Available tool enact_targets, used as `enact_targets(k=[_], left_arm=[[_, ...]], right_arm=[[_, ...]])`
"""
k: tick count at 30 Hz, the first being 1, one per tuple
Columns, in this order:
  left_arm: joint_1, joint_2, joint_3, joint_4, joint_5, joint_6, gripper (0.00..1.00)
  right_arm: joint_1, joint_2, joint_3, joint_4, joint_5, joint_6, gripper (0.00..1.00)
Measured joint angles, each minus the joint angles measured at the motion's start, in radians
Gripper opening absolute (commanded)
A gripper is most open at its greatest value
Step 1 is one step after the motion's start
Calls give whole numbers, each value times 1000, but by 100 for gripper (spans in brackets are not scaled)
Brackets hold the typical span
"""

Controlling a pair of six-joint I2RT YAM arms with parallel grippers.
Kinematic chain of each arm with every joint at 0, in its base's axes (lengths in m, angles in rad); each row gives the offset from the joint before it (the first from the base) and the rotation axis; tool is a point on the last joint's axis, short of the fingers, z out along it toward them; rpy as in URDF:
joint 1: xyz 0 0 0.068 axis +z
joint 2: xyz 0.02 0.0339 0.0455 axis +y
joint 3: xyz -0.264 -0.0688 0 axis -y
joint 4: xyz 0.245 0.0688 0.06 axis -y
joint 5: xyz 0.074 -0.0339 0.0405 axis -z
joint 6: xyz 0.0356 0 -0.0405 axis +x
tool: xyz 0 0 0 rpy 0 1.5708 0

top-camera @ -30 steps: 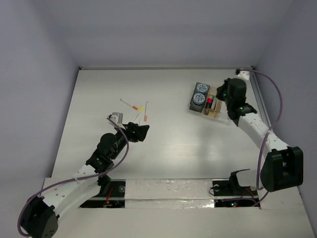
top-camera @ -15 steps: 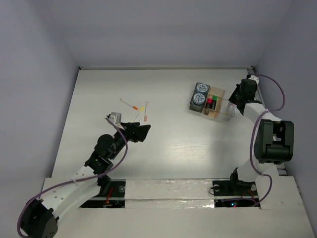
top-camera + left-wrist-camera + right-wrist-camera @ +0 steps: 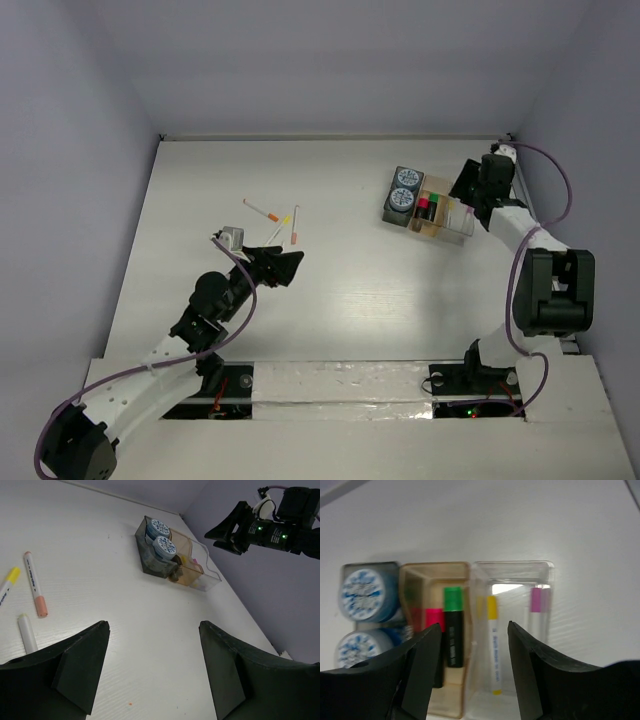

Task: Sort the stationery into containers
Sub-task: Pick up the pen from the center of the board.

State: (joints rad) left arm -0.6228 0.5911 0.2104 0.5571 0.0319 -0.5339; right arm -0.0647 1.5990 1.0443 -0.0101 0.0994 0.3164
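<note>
**Left gripper** (image 3: 152,630): jaws spread wide, nothing between them. It hangs high over the table (image 3: 350,290), just near of 3 loose pens.

**Right gripper** (image 3: 474,630): also spread and empty, poised over the clear end of the tray (image 3: 512,563) at the far right.

**Tray contents:** we see 2 canisters (image 3: 364,592) in the dark end section. The tan section holds a green marker (image 3: 452,625) and a pink piece beside it. The clear section holds 2 pens.

**Loose pens:**
- The orange pen (image 3: 295,226) has its long axis almost straight near-to-far, with the orange end toward the arm bases.
- The yellow pen (image 3: 281,229) lies diagonally, its yellow end far-right and just beside the orange pen.
- The red pen (image 3: 261,209) lies on the opposite diagonal, with its red end near-right.

**Risks, as we judge them:**
- The orange and yellow pens lie so close together that closing the jaws on one could trap or flick the other.
- A pen pinched off its middle could tip or roll away.
- A pen brought in across the clear section's length would catch on the walls.
- The right gripper is close enough to the light tray to nudge it.
</note>
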Motion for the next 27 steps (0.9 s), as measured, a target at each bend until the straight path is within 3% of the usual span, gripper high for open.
enact_targets(k=[4,7,15,21,27], left_arm=[[0,-18,0,-8,-16,-1,63],[0,-81,0,-41,-67,-1,61],[0,-321,-7,-101,-241,-2,60],[1,-312,-7,-130,-284,-2,60],[2,-263,-7,-136,-280,-2,60]], right_arm=[[160,-42,24,-2,-1,-4,60],[357,0,88,-5,-2,-2,62],[720,338,391,-75,21,-6,66],[814,579,634,-182,47,-11,64],[821,698,763,-251,64,-10,63]])
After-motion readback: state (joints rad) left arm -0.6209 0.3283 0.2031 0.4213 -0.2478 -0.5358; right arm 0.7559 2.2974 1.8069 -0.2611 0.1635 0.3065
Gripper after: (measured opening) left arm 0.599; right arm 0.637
